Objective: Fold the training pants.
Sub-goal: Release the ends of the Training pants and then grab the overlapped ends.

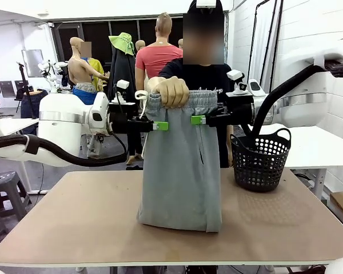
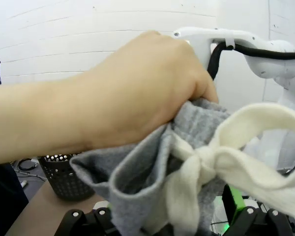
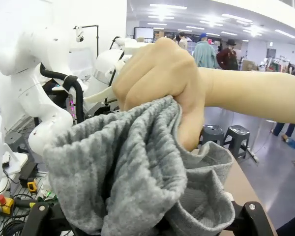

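Tan table (image 1: pixel 74 228), matte top, rounded front corners. Black perforated basket (image 1: pixel 260 160) with two handles stands upright on far right part. Light grey training pants (image 1: pixel 182 188): lower end hangs straight down to tabletop left of basket, apart from it, nearer front edge than basket; upper part rises upright off table

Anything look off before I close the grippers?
Nothing damaged. The pants hang from the person's hand, waistband bunched, lower end straight down to the table, drawstring dangling. The left gripper and right gripper flank the waistband, open.
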### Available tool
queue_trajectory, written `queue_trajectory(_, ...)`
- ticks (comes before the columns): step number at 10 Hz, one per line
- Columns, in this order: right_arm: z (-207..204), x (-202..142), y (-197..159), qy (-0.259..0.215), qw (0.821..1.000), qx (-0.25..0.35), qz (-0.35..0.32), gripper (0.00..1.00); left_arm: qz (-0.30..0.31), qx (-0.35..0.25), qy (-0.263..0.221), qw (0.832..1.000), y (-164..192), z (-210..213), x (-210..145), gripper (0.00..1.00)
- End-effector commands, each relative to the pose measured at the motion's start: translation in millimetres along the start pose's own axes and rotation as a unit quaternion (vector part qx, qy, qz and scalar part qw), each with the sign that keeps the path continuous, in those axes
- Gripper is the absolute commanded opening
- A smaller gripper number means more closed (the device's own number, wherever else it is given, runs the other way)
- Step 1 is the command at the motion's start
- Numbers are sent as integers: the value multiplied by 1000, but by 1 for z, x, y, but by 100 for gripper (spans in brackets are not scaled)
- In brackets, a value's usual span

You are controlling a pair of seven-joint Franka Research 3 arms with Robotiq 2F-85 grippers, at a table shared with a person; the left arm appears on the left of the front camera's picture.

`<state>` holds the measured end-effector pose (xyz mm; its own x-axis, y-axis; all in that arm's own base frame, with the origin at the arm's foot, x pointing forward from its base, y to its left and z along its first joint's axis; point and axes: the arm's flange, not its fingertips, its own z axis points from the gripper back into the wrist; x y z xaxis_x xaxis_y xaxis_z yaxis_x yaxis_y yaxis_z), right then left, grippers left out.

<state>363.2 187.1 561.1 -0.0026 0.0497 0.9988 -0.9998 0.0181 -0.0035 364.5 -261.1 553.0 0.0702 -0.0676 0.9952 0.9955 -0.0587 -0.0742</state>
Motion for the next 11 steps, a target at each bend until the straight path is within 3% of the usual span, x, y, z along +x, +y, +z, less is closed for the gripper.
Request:
queue_trajectory(1, -4, -1, -1, -13, 1000, -18, 7, 100, 6, 31, -12, 999, 5, -10, 5, 100)
queue_trajectory(4, -1, -1, -1, -5, 1000, -28, 1, 100, 12, 36, -24, 999, 0, -5, 5, 100)
queue_trajectory(6, -1, -1, -1, -3, 1000, -30, 4, 100, -2, 80, -14, 997, -3, -2, 6, 100)
queue_trajectory(11, 11, 2, -6, -12, 999, -34, -17, 3, -11, 88, -55, 995, -3, 6, 7, 1)
